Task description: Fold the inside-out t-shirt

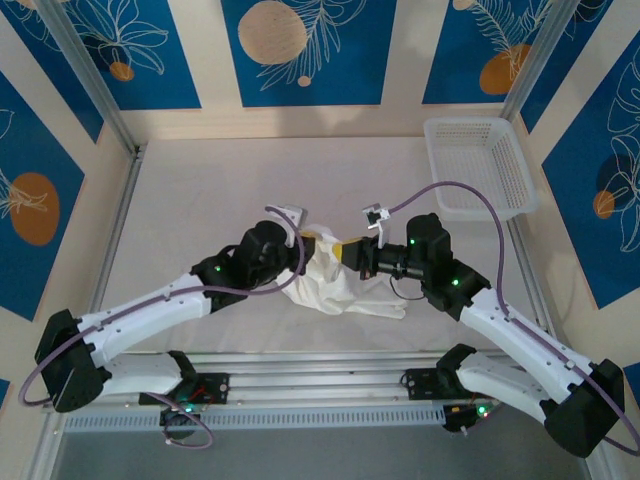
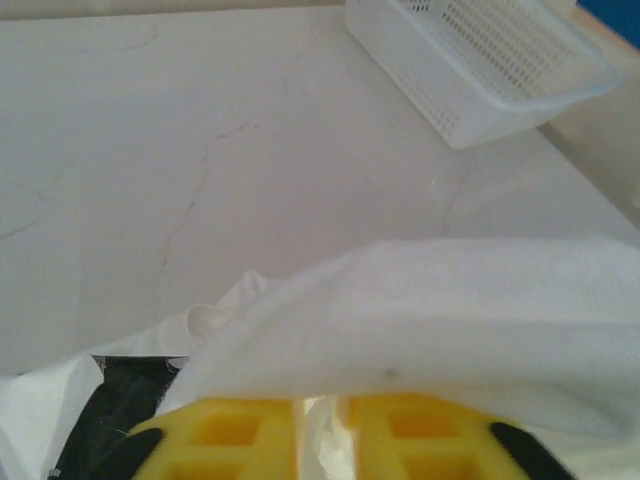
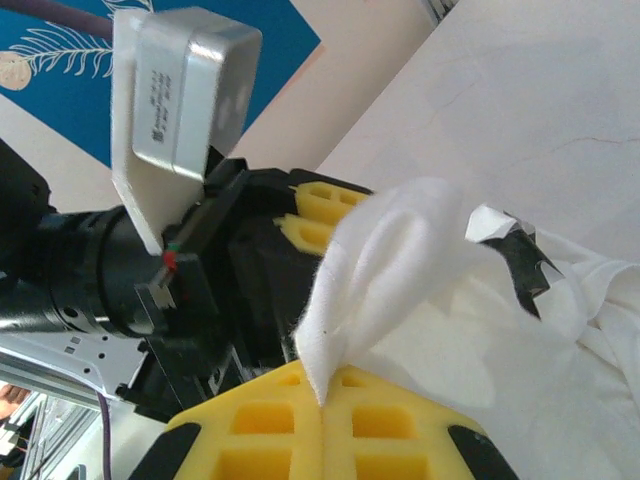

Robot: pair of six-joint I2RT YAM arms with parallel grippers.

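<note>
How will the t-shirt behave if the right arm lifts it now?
Likely floppy: the t-shirt lies bunched in wrinkled folds, draping from the right gripper, shut on a fold. Probably light, as that small pinch carries it. Its loose part may drag across the table.

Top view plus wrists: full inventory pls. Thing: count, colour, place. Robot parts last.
t-shirt: 1, white, bunched mid-table between the grippers
basket: 1, white lattice, table's far right corner
table: 1, off-white, under everything
wall panels: several, blue with orange prints, around the table
left arm: 1, white and black, near left
right arm: 1, white and black, near right
left gripper: 1, yellow, closing on t-shirt
right gripper: 1, yellow, shut on t-shirt
</note>
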